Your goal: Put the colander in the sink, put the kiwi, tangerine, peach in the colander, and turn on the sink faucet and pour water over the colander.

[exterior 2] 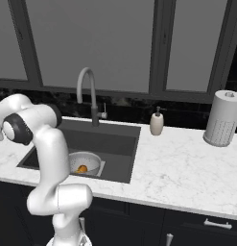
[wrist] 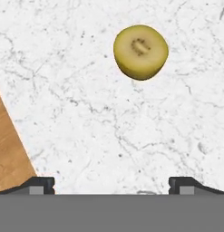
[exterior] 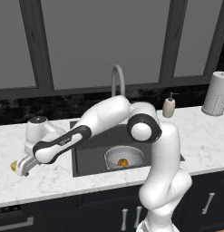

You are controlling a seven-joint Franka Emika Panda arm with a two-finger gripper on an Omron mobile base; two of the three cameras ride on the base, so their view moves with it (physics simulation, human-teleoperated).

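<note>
The kiwi (wrist: 140, 52), a dull yellow-brown fruit, lies on the white marble counter; in the left base view the kiwi (exterior: 13, 166) peeks out just left of the hand. My gripper (exterior: 21, 170) hangs low over the counter left of the sink, open, and in the hand view the gripper (wrist: 112, 186) holds nothing, with the kiwi ahead and apart from the fingertips (wrist: 41, 185). The colander (exterior: 124, 157) (exterior 2: 84, 163) sits in the sink (exterior: 93, 158) (exterior 2: 110, 144) with one bright orange fruit (exterior: 123, 161) (exterior 2: 82, 168) inside. The sink faucet (exterior: 117, 79) (exterior 2: 88, 91) shows no water.
A wooden floor (wrist: 9, 154) lies beyond the counter's edge beside the gripper. A beige soap dispenser (exterior: 169, 105) (exterior 2: 157, 122) and a tall white perforated cylinder (exterior: 216, 94) (exterior 2: 220, 118) stand right of the sink. My own arm stretches across the sink's left half.
</note>
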